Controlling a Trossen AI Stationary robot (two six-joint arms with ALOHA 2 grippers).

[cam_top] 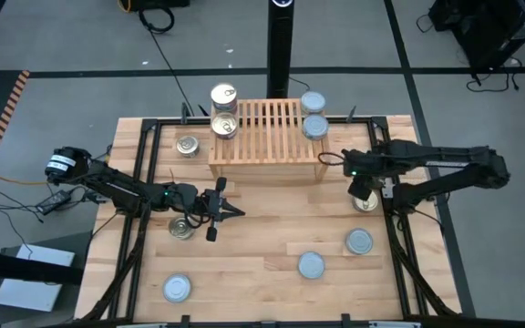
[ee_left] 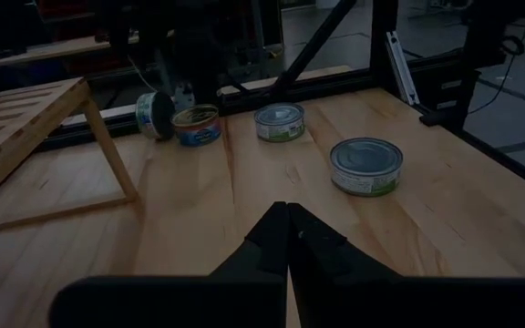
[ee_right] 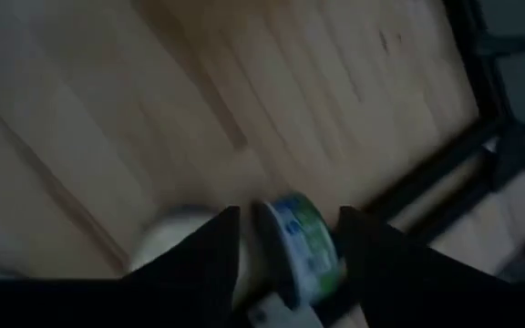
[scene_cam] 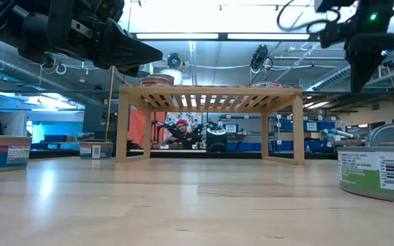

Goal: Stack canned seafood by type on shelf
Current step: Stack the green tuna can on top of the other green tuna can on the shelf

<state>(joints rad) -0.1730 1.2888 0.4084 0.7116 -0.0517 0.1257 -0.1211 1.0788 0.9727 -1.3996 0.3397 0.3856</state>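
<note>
Pale wood underfoot and on the rack: found the slatted shelf [cam_top: 267, 128] at the table's far middle. Counted two gold-lidded tins [cam_top: 224, 125] at its end nearer the left arm and two silver-lidded tins [cam_top: 314, 126] at the other end.

Placed the right gripper [cam_top: 365, 191] high over the table just beside the shelf's right end. Saw its fingers spread, well above a blue-and-green-labelled tin [ee_right: 301, 251] tipped up on its edge, with no clamp on it showing. Made out a second, pale-lidded tin [ee_left: 197, 125] lying flat close by.

Found the left gripper [cam_top: 224, 210] waiting above the table's middle, fingers pressed together on nothing, near a loose gold tin [cam_top: 181, 228]. Noted three silver tins [cam_top: 310, 265] well apart along the near side and one more gold tin [cam_top: 187, 146] by the shelf's left end.

Judged the step as picking the next tin on the right. Reckoned the next move called for squaring the fingers on the tipped tin, closing firmly, then carrying it to its matching group.
</note>
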